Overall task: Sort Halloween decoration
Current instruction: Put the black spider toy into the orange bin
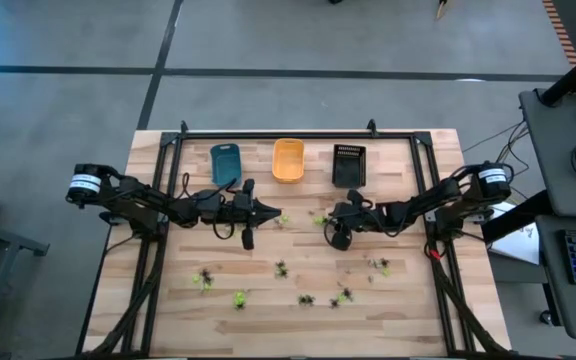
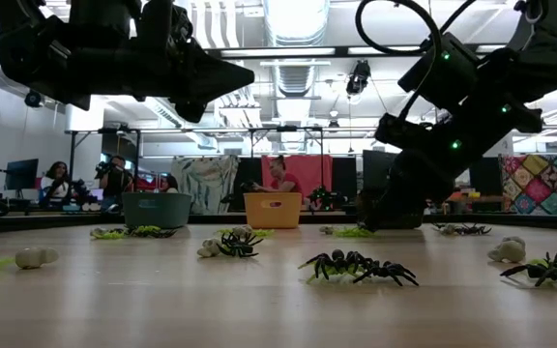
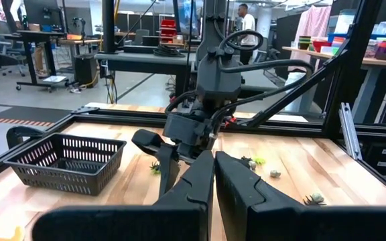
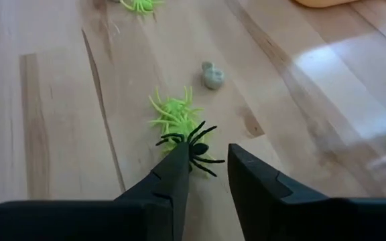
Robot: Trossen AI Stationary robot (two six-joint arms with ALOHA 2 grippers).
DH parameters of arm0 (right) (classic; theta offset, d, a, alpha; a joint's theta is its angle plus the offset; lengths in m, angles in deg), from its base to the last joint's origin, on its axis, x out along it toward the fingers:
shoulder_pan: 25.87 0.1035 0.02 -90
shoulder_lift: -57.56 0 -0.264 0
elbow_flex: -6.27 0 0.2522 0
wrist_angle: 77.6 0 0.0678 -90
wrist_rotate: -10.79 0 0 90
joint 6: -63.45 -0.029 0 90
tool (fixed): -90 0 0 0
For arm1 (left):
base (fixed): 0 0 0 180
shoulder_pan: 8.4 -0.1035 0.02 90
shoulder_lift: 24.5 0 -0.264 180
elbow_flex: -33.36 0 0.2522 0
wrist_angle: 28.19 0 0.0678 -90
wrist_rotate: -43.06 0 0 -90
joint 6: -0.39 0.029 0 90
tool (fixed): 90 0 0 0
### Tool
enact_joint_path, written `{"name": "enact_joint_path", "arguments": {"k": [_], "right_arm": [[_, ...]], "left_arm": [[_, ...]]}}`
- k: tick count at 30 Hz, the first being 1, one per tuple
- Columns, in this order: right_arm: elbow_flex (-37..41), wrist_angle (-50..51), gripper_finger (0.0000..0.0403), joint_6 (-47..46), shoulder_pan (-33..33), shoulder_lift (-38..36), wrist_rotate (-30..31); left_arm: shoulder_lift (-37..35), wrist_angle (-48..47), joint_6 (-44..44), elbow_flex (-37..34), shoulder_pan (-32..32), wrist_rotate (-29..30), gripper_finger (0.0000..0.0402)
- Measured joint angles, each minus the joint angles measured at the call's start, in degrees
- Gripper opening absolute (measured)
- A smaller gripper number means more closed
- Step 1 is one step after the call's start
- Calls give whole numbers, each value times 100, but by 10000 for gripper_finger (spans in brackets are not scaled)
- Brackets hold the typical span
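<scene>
Sorting has hardly begun: most figures (image 1: 306, 298) lie scattered across the lower table. Right gripper (image 4: 206, 164), frame centre, has part-open fingers closing around a black spider (image 4: 196, 148) (not yet gripped). Left gripper (image 1: 266, 211) waits shut, empty

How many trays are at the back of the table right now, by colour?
Blue tray: 1
Orange tray: 1
Black tray: 1
Total: 3
</scene>
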Motion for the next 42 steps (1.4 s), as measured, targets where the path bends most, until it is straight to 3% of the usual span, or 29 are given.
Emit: {"name": "enact_joint_path", "arguments": {"k": [8,13,27,31,34,38,42], "right_arm": [[0,5,18,-48,0,-11,-136],[0,5,9,-49,0,-67,-141],[0,83,8,33,0,-769,-145],[0,448,9,45,-26,-917,-654],[0,642,10,548,-15,-920,-740],[0,613,31,1625,13,-814,-731],[0,591,78,1771,-26,-774,-677]], "left_arm": [[0,2,0,0,0,2,0],[0,3,0,0,0,4,0],[-2,9,-2,0,2,4,0],[-2,9,-2,0,2,4,0],[-2,9,-2,0,2,4,0],[-3,27,-2,0,2,4,0],[-4,26,-2,0,2,6,0]]}}
